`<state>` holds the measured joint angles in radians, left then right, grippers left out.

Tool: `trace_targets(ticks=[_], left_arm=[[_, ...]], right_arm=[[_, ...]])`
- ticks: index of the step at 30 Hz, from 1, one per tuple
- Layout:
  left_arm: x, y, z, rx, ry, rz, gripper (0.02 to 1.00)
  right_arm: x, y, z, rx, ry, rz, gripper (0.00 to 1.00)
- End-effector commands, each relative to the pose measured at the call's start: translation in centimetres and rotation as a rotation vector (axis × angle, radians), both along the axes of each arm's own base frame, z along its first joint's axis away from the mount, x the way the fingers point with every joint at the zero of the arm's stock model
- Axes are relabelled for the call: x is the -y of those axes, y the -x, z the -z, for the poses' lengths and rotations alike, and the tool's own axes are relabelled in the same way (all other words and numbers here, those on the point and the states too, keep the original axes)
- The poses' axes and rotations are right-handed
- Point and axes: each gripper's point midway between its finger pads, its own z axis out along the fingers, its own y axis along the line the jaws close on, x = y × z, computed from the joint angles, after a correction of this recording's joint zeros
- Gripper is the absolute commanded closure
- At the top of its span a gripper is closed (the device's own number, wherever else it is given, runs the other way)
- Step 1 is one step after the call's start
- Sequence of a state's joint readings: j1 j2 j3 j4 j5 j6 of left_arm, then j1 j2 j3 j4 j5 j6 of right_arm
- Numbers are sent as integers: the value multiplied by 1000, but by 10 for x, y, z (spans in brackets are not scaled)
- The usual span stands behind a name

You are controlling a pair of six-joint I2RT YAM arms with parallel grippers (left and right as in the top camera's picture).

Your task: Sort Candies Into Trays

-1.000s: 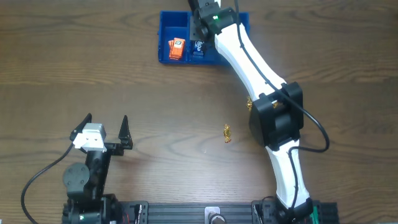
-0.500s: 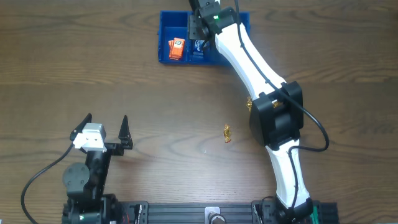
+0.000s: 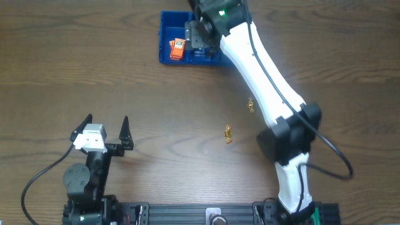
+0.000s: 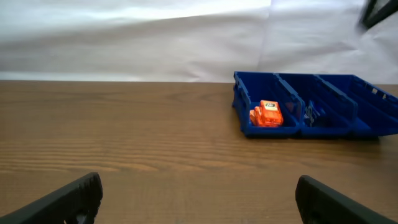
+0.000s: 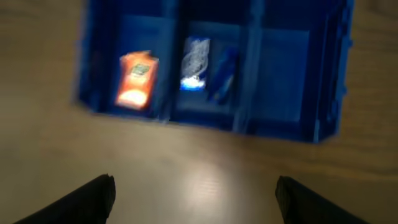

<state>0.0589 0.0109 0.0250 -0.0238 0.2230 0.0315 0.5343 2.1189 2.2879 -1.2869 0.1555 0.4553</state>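
Observation:
The blue tray [image 3: 166, 26] stands at the far edge of the table, split into three compartments. Orange candies [image 5: 135, 87] lie in its left compartment and blue-wrapped candies [image 5: 198, 64] in the middle one. My right gripper [image 5: 196, 205] hangs open above the tray's near wall [image 5: 280, 130], nothing between its fingers. Two gold candies lie on the bare wood: one [image 3: 229, 134] mid-table, the other [image 3: 251, 105] beside the right arm. My left gripper [image 3: 107, 125] stands open and empty at the near left, facing the tray [image 4: 323, 127] from far off.
The tray's right compartment [image 5: 283, 68] holds nothing. Wide bare wood stretches between the left gripper and the tray. The right arm's white link [image 3: 262, 69] runs diagonally from the tray towards the near right.
The right arm has lifted back from the tray, its elbow swinging to the right and nearer. The gold candy beside it now shows fully. The left arm has kept still.

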Motion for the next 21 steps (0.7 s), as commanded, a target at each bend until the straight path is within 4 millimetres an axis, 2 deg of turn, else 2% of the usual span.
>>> trace_targets(ticks=[1,4,8,12,17,21], left_arm=[[0,1,16,-43,-10,6,20],[0,1,16,-43,-10,6,20],[0,1,16,-43,-10,6,20],[0,1,16,-43,-10,6,20],[0,1,16,-43,-10,6,20],[0,1,16,-43,-10,6,20]], right_arm=[[12,69,-30,-69,30,-33,139],[25,94,-10,-151,67,-2,132],[44,129,35,-255,93,49,117],[47,160,77,-323,32,24,115],[63,189,123,-380,28,47,115],[75,202,155,-418,47,63,121]])
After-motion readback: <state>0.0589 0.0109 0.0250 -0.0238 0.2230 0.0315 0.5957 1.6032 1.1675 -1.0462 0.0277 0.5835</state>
